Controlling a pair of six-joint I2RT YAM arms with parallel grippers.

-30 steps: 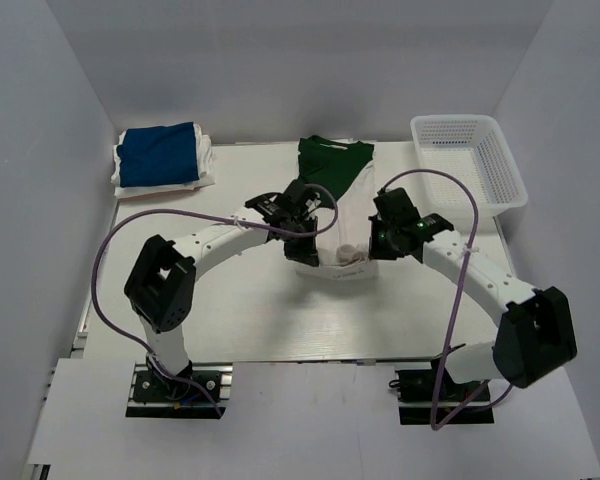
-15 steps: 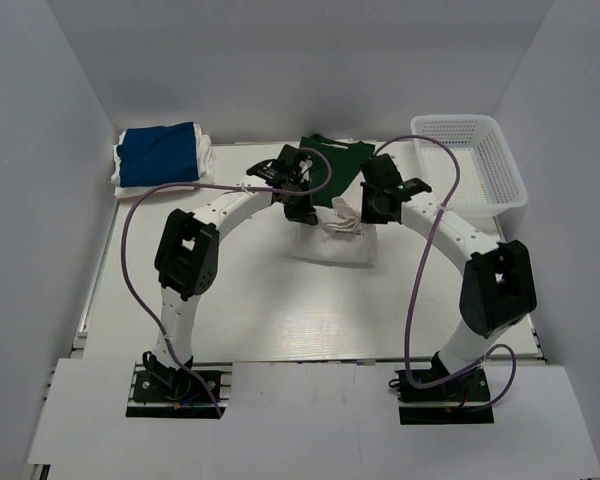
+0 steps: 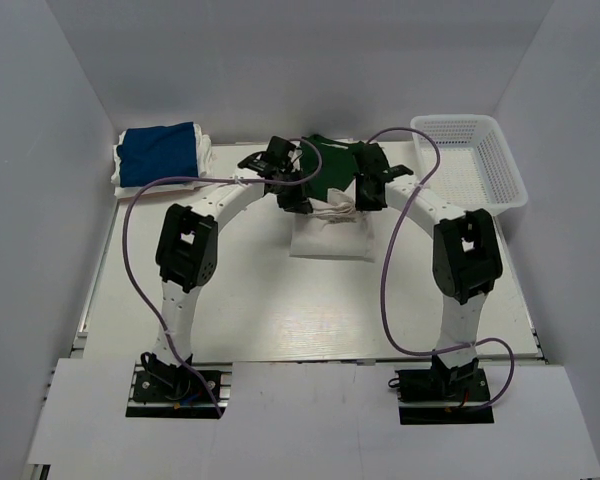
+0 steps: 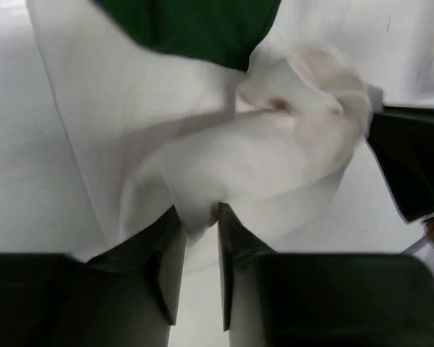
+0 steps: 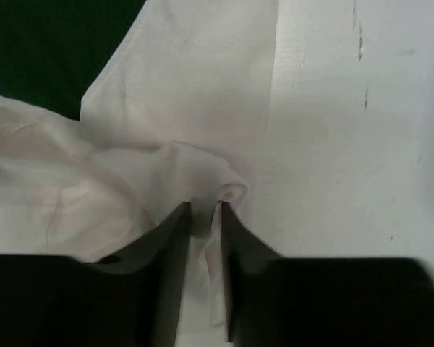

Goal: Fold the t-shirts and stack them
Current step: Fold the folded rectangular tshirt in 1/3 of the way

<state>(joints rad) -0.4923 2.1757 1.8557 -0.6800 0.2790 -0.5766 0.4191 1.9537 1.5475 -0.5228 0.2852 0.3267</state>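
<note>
A white t-shirt (image 3: 330, 238) lies at mid-table, its far edge bunched up between the two grippers and partly over the dark green t-shirt (image 3: 332, 162) behind it. My left gripper (image 3: 302, 200) is opening on a fold of the white cloth (image 4: 202, 181). My right gripper (image 3: 360, 197) is opening on another fold of it (image 5: 195, 181). The green shirt also shows at the top of the left wrist view (image 4: 195, 29) and in the top left of the right wrist view (image 5: 43, 50). The royal blue t-shirt (image 3: 160, 155) lies folded on white cloth at the far left.
A white mesh basket (image 3: 472, 165) stands at the far right corner. The blue shirt's stack sits against the left wall. Purple cables loop over both arms.
Both grippers have carried the white shirt's near edge away from me, toward the green shirt, folding the white cloth over itself. Both arms are stretched further out.
</note>
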